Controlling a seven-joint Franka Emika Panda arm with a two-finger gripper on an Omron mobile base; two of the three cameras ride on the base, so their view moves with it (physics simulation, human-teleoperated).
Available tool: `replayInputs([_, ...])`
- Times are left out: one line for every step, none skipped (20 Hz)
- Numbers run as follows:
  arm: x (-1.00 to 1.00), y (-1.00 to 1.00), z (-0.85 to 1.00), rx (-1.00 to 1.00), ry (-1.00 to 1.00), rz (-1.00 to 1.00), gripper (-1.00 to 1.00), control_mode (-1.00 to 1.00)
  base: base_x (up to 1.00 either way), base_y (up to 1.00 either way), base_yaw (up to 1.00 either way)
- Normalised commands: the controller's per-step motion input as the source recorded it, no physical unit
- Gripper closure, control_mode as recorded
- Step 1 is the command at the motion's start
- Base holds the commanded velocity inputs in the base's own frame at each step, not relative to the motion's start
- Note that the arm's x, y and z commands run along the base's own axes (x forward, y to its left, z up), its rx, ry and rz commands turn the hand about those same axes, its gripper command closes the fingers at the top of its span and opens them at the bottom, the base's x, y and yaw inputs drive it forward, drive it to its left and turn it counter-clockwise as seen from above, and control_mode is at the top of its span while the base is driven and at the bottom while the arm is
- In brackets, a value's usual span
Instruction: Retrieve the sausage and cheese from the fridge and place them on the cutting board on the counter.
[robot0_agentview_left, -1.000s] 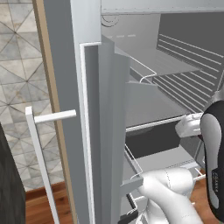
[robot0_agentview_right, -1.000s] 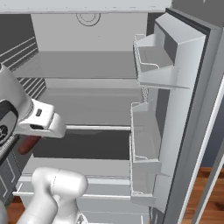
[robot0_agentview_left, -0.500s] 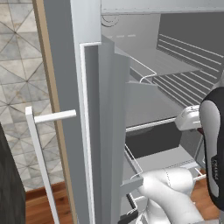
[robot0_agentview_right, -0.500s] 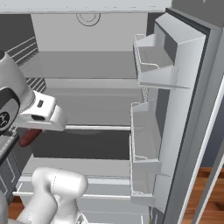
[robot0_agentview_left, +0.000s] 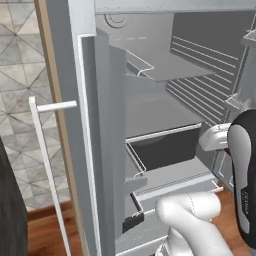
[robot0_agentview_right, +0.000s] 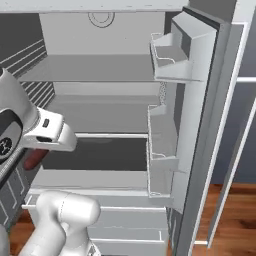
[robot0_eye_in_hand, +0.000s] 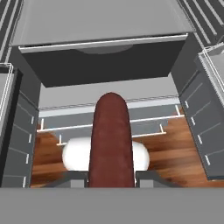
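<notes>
One item is secured: the gripper (robot0_eye_in_hand: 111, 177), clamped on the sausage (robot0_eye_in_hand: 111, 140), has drawn back from the fridge (robot0_agentview_right: 100, 107) shelves; cheese remains.

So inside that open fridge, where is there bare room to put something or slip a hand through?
The upper shelf of the fridge and the one below it lie bare between back wall and door bins. It is tight low on the left, where the gripper, shut on the sausage, and the arm fill the opening.
</notes>
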Motion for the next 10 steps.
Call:
replayInputs([0.00, 0.00, 0.00, 0.00, 0.00, 0.00, 1.00, 1.00, -1.00, 0.00, -0.17])
replayInputs([0.00, 0.00, 0.00, 0.00, 0.00, 0.00, 1.00, 1.00, -1.00, 0.00, -0.20])
replayInputs([0.00, 0.00, 0.00, 0.00, 0.00, 0.00, 1.00, 1.00, -1.00, 0.00, -0.24])
replayInputs([0.00, 0.00, 0.00, 0.00, 0.00, 0.00, 1.00, 1.00, -1.00, 0.00, -0.27])
replayInputs([0.00, 0.00, 0.00, 0.00, 0.00, 0.00, 1.00, 1.00, -1.00, 0.00, -0.33])
replayInputs([0.00, 0.00, 0.00, 0.00, 0.00, 0.00, 1.00, 1.00, -1.00, -0.06, -0.40])
replayInputs([0.00, 0.00, 0.00, 0.00, 0.00, 0.00, 1.00, 1.00, -1.00, -0.35, -0.51])
replayInputs([0.00, 0.00, 0.00, 0.00, 0.00, 0.00, 1.00, 1.00, -0.85, -0.43, -0.60])
replayInputs([0.00, 0.00, 0.00, 0.00, 0.00, 0.00, 1.00, 1.00, -0.64, -0.38, -0.69])
replayInputs([0.00, 0.00, 0.00, 0.00, 0.00, 0.00, 1.00, 1.00, -0.56, -0.23, -0.76])
